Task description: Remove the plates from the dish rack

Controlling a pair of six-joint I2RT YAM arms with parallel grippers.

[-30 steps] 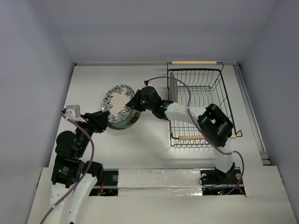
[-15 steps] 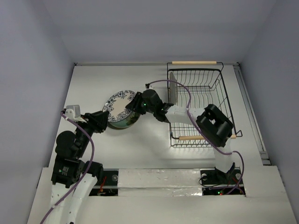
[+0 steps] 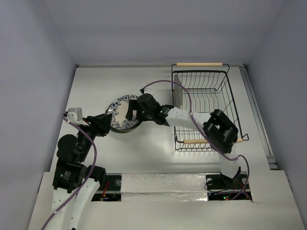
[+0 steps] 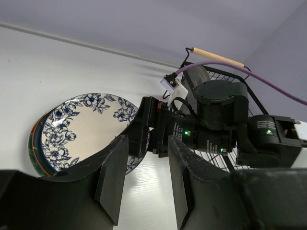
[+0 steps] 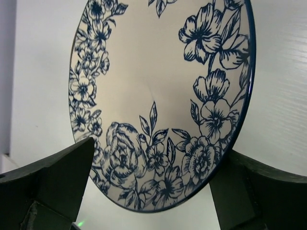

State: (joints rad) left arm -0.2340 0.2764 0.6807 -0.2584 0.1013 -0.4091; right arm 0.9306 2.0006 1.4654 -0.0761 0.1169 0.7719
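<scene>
White round plate with blue floral rim (image 5: 158, 96) lies atop plate stack (image 4: 33, 146) on white surface (image 3: 96, 86), left of black wire dish rack (image 3: 229, 96). Right hand (image 3: 130, 113) spread, pinching nothing. Left hand (image 4: 147, 148) parted, empty. Placing looks finished. Next: lift clear, go for upright plate (image 3: 176, 91) in rack.

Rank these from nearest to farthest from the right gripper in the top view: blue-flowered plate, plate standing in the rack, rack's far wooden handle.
1. blue-flowered plate, directly beneath the right gripper.
2. standing plate, at the left wall of the rack.
3. far wooden handle, at the back end.
</scene>
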